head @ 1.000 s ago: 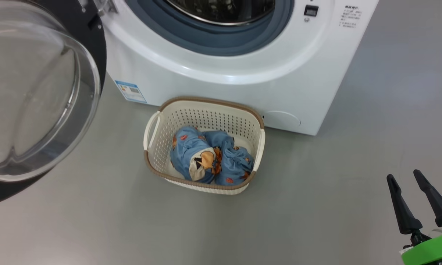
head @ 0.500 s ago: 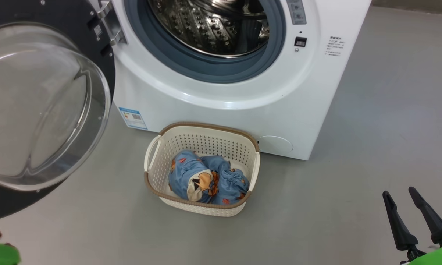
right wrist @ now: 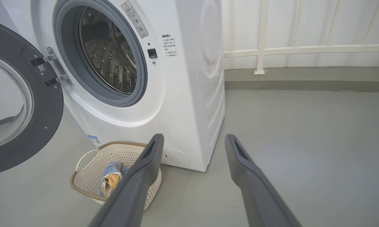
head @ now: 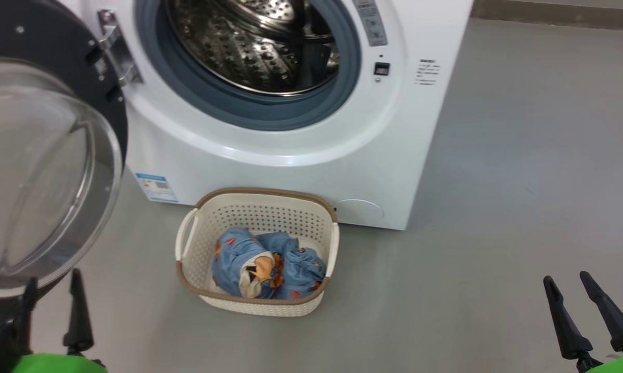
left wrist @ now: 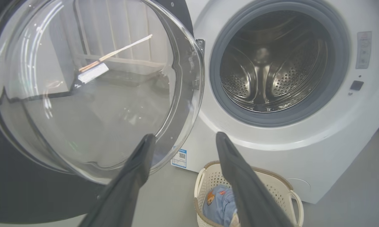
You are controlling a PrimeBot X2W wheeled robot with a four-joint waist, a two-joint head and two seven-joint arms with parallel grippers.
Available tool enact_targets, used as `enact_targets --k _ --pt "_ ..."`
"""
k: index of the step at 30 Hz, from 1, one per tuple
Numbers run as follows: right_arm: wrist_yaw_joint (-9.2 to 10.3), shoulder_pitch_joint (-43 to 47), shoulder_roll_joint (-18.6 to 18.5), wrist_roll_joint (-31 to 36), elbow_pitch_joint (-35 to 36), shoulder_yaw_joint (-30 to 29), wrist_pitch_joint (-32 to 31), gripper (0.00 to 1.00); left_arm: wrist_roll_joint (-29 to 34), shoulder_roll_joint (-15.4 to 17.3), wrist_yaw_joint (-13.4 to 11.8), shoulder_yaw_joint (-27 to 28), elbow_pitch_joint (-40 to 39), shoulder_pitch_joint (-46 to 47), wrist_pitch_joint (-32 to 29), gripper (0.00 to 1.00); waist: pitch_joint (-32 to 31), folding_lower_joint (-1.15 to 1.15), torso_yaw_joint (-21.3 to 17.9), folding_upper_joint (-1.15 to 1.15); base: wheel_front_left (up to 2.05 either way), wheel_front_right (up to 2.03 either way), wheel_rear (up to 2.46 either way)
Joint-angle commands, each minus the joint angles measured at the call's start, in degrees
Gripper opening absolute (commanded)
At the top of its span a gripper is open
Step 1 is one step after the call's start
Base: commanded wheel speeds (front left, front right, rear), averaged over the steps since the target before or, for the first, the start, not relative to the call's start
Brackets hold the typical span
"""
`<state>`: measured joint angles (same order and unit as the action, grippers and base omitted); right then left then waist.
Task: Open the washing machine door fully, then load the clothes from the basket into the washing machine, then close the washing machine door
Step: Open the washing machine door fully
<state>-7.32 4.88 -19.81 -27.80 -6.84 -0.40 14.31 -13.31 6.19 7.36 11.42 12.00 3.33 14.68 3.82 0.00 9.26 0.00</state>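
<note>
On the grey floor point(head: 498, 181), just in front of the washing machine point(head: 301, 171), stands the basket point(head: 259, 220). The clothes point(head: 267, 267) lie bundled inside it, below the rim. The door point(head: 37, 171) is swung out to the robot's left on its hinge point(head: 115, 57), its glass bulge facing the head camera, so the steel drum point(head: 249, 46) is exposed inside the grey-blue seal.

The left gripper point(head: 53, 277) rises at the lower left of the head view, close under the door's lower edge. Its fingers are spread apart and hold nothing. The right gripper point(head: 566, 278) is at the lower right, well apart from the basket and the machine, also spread and empty.

The head view looks down at a slant into the basket and shows the whole bundle. The left wrist view looks deep into the drum to its ribs and back wall, and through the door glass it shows a long-handled brush point(left wrist: 91, 71) beyond. One finger crosses the lower rim of the glass there; whether it touches I cannot tell. The right wrist view shows the machine's side panel and a white rail point(right wrist: 303, 49) along the wall behind, with the basket part-hidden by a finger. A blue sticker point(head: 156, 187) sits low on the machine's front, left of the basket.
</note>
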Motion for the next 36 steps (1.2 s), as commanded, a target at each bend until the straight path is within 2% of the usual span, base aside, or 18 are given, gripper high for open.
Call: enact_targets --k 1,10,18,26,36 --pt "-0.17 -0.1 -1.22 0.42 1.22 1.13 0.69 1.0 -0.87 1.8 0.12 1.17 -1.73 0.18 0.32 1.0 -0.19 0.0 -1.57 0.0 0.0 0.0 0.0" --pt "-0.17 -0.09 -0.51 0.42 1.24 0.38 0.69 1.0 -2.59 1.62 0.13 -5.15 -3.7 -0.93 0.32 1.0 0.25 0.0 -6.84 0.0 0.0 0.0 0.0" --pt "-0.17 -0.38 0.05 0.46 1.4 -0.55 0.69 1.0 -2.86 0.92 0.13 -8.04 -4.24 -0.84 0.32 1.0 0.84 0.0 -9.91 0.0 0.0 0.0 0.0" --pt "-0.17 -0.39 0.24 0.54 1.59 -1.35 0.69 1.0 -3.74 0.83 0.13 -10.68 -4.55 -0.47 0.32 1.0 1.21 0.0 -11.23 0.0 0.0 0.0 0.0" --pt "-0.17 -0.7 0.57 0.67 1.71 -1.85 0.69 1.0 -4.23 1.25 0.13 -11.4 -4.88 0.22 0.32 1.0 1.77 0.0 -11.15 0.0 0.0 0.0 0.0"
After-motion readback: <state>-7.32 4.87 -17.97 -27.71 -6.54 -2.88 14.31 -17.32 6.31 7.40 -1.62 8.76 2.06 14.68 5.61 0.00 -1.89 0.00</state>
